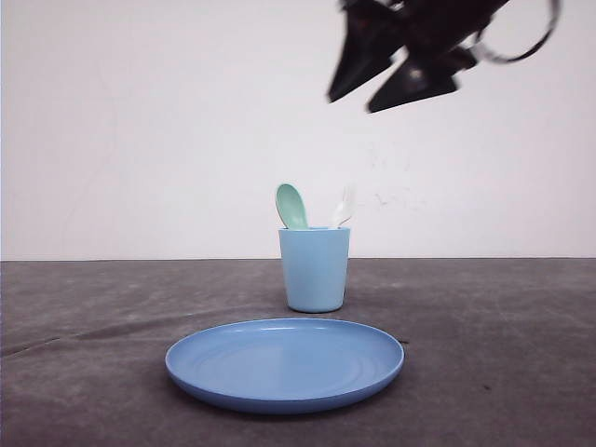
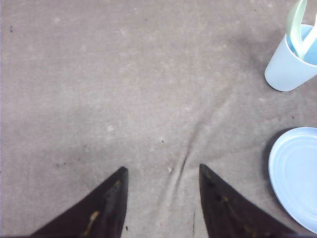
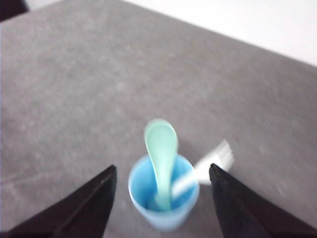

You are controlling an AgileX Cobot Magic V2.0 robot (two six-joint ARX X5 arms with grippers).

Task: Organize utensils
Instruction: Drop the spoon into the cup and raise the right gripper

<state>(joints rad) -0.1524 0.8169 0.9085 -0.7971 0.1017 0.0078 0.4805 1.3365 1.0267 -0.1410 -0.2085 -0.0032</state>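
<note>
The mint-green spoon (image 1: 291,206) and the white fork (image 1: 344,207) both stand in the light blue cup (image 1: 315,269), heads up. My right gripper (image 1: 391,88) hangs open high above the cup, a little to its right, holding nothing. From the right wrist the spoon (image 3: 161,161) and fork (image 3: 210,162) lean apart inside the cup (image 3: 164,196), below my open right gripper (image 3: 163,171). My left gripper (image 2: 163,171) is open over bare mat, with the cup (image 2: 292,62) and its spoon (image 2: 296,22) off to one side.
A round blue plate (image 1: 285,362) lies in front of the cup near the table's front edge; its rim also shows in the left wrist view as plate (image 2: 296,173). The grey mat (image 1: 93,326) has a few wrinkles. A white wall stands behind.
</note>
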